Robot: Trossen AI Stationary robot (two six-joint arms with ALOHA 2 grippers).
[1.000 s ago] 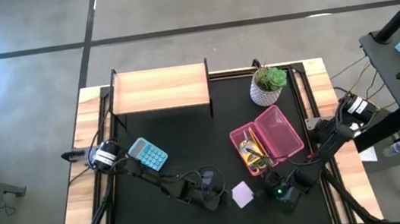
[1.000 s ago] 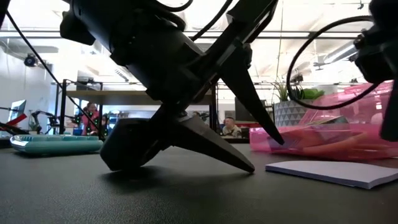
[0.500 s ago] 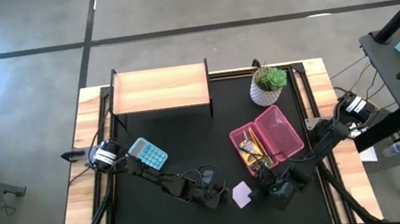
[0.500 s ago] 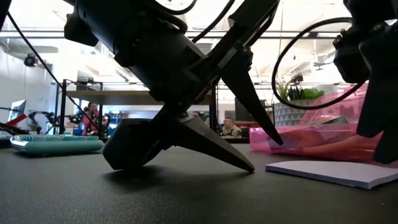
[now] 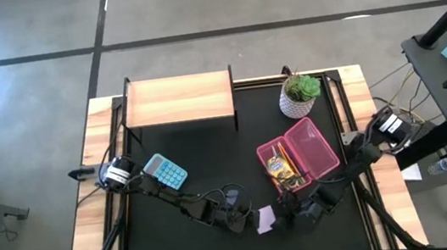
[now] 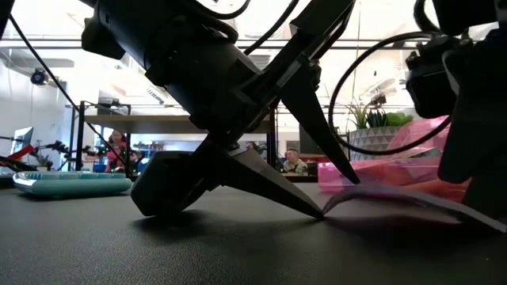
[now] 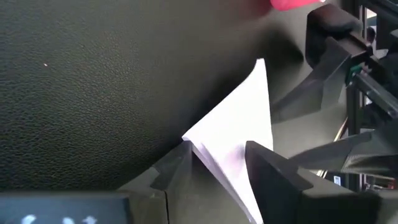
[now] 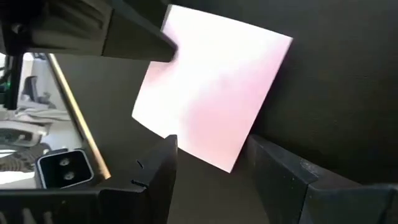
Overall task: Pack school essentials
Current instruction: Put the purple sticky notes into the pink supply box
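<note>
The left gripper [image 5: 244, 219] sits low at the near middle of the black mat [image 5: 193, 158], its two fingers [image 7: 177, 169] parted with one corner of the single pale lilac note pad [image 5: 265, 218] between them. The right gripper [image 5: 290, 215] faces it from the other side, jaws likewise apart and straddling the pad's opposite edge. In the low view the note pad [image 6: 412, 202] is bent into an arch, its middle raised off the mat, the edge toward the right gripper low and the other edge down at the left finger's tip. One pink case [image 5: 300, 160] lies open just behind the grippers, holding yellow-handled scissors [image 5: 279, 169] and pencils [image 5: 282, 154] whose count cannot be told. One potted plant [image 5: 299, 94], one teal calculator [image 5: 165, 171] and one wooden shelf [image 5: 179, 100] stand farther off.
</note>
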